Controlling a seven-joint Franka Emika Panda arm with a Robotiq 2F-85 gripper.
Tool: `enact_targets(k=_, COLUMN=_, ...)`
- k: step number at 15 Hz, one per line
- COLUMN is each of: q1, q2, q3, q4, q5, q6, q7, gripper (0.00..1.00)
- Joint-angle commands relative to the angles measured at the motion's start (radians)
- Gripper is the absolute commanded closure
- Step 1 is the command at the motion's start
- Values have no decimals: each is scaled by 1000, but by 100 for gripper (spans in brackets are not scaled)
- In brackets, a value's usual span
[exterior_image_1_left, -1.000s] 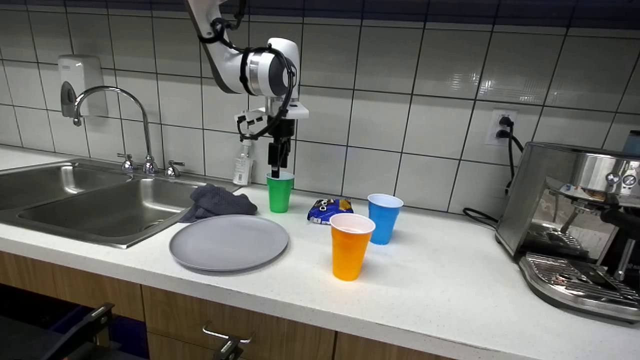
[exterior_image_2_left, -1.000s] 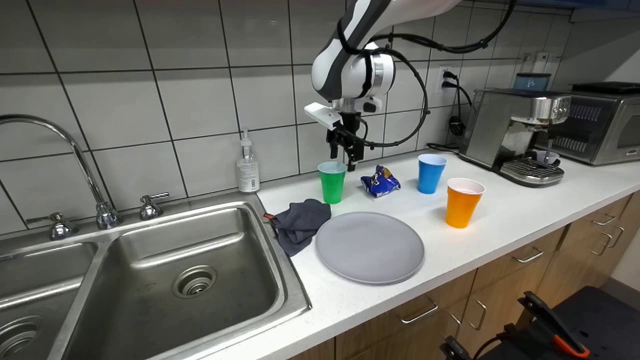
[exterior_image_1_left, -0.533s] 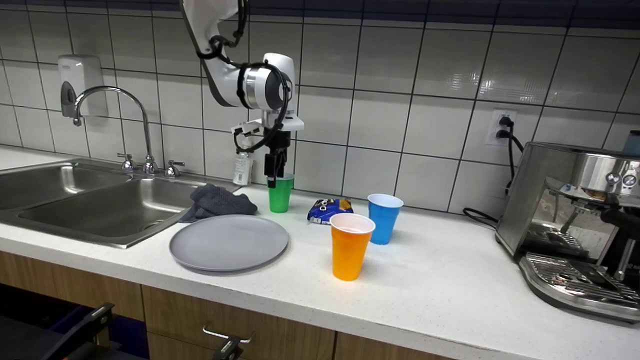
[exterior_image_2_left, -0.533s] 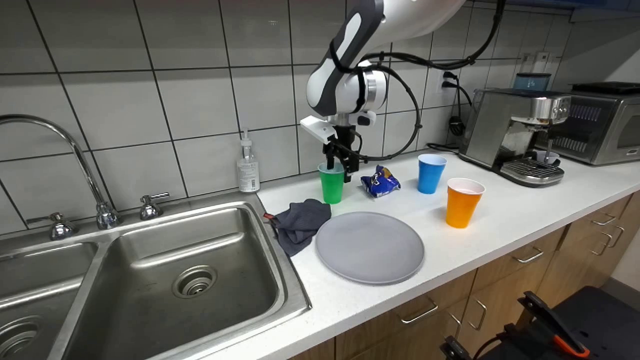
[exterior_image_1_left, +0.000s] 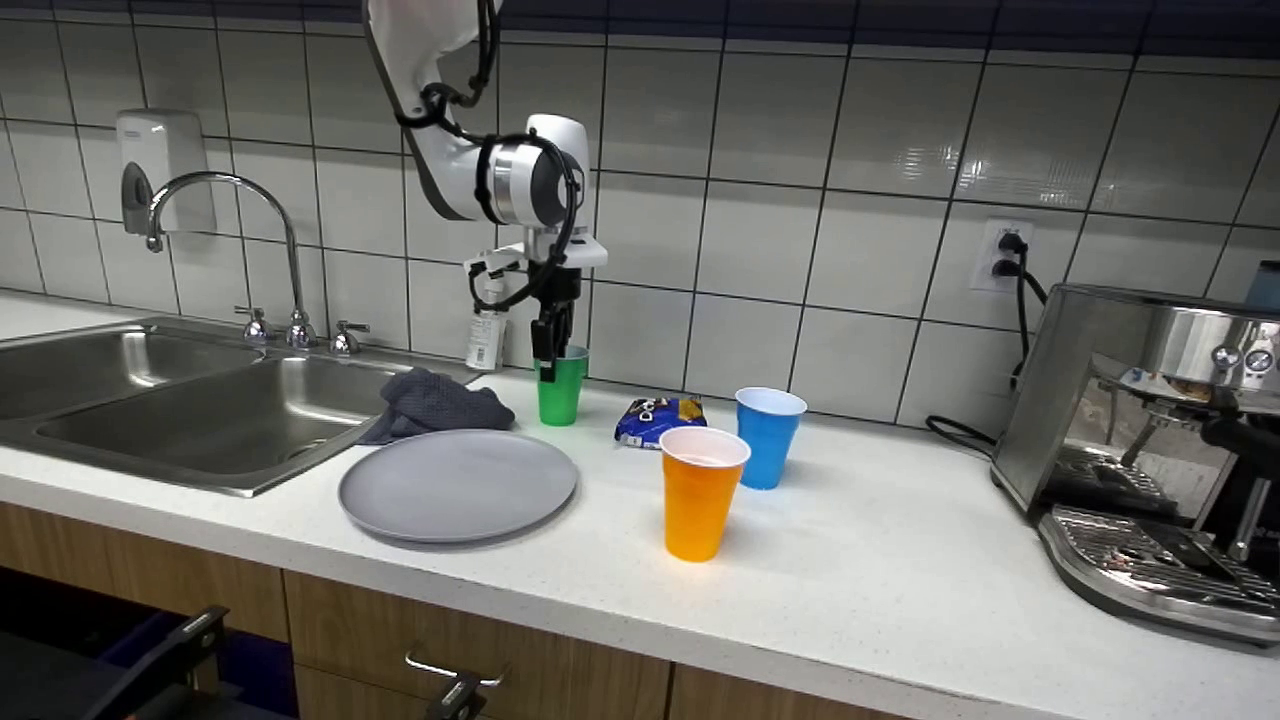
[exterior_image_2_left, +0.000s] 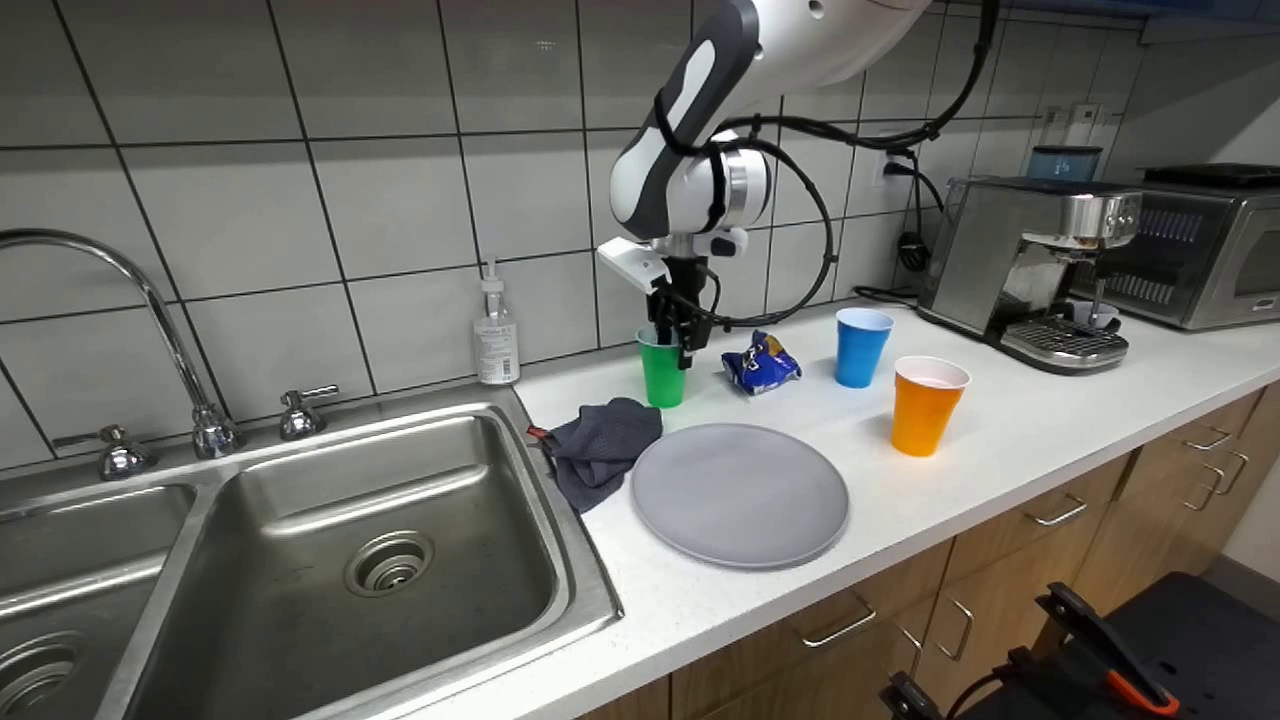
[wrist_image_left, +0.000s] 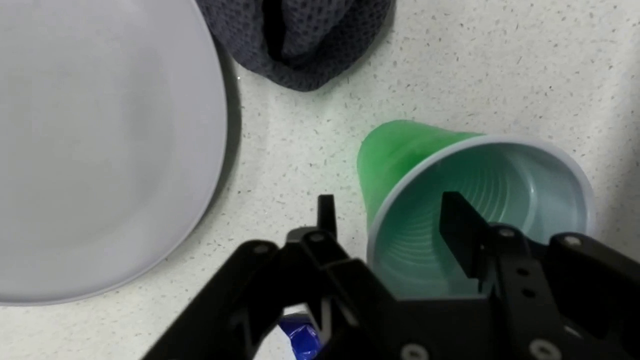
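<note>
My gripper (wrist_image_left: 388, 205) points down at a green cup (wrist_image_left: 395, 150), which stands upright on the counter in both exterior views (exterior_image_1_left: 562, 402) (exterior_image_2_left: 664, 382). The jaws are apart. In the wrist view one finger is over the inside of the cup and the other is outside it, with the near rim between them. Whether a finger touches the wall cannot be told. A blue snack bag (exterior_image_2_left: 762, 368) lies beside the cup, partly hidden behind the gripper in the wrist view (wrist_image_left: 304, 341). A grey plate (wrist_image_left: 100, 150) and a dark cloth (wrist_image_left: 320, 50) lie close by.
A blue cup (exterior_image_1_left: 768, 440) and an orange cup (exterior_image_1_left: 697, 505) stand farther along the counter. A steel sink (exterior_image_2_left: 585, 575) with a faucet (exterior_image_2_left: 160, 310) and a soap bottle (exterior_image_2_left: 496, 345) are on one side, a coffee machine (exterior_image_2_left: 1040, 260) on the other. A tiled wall stands behind.
My gripper has moved down to the green cup, one finger now lower than its rim. The fingers look somewhat closer together. The cup and other objects have not moved.
</note>
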Motion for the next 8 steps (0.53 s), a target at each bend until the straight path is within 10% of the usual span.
enact_targets(k=1, q1=12, q2=19, q3=-15, q4=34, q5=-14, q6=-5, q7=42, gripper=73)
enact_targets(k=5, q1=14, q2=19, q3=-21, q4=33, q5=-16, q6=-1, q7=50, gripper=100)
enact_targets(k=8, q1=14, q2=9, q3=-25, q4=21, q5=-16, q6=10, q7=58, gripper=100)
